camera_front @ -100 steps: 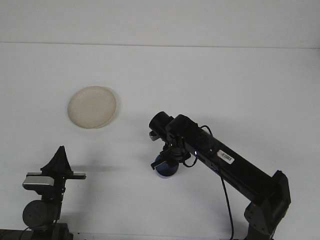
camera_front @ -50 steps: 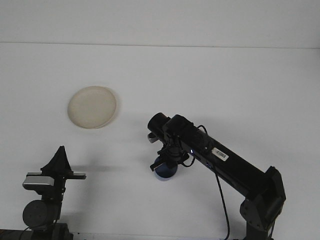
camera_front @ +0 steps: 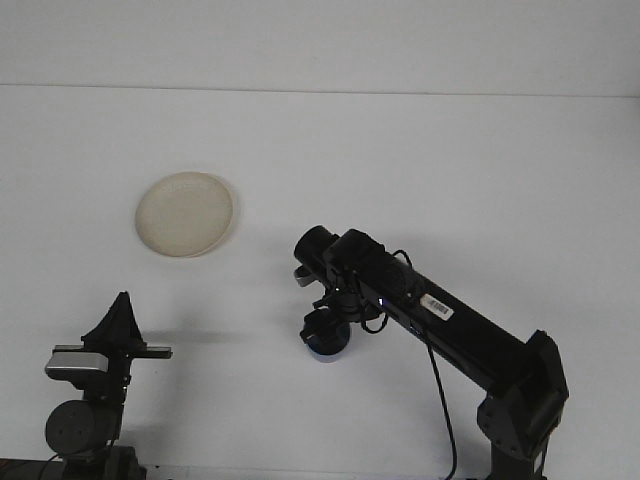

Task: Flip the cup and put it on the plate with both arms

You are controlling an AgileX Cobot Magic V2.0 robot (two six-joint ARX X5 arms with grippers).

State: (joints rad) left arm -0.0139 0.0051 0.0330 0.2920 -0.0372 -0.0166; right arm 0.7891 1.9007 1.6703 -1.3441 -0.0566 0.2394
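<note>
- The right pincer (camera_front: 327, 325) has sunk lower over the blue cup (camera_front: 328, 338), apparently gripping it; less blue shows now.
- Cup sits on the worktop (camera_front: 480, 180), well apart from the plate (camera_front: 185, 214).
- Left pincer (camera_front: 120, 322) unmoved; it's closed.

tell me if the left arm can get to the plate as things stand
Probably yes. The plate lies on bare table ahead of the left gripper, with nothing between them. The right gripper is over at the blue cup, well off that path.
</note>
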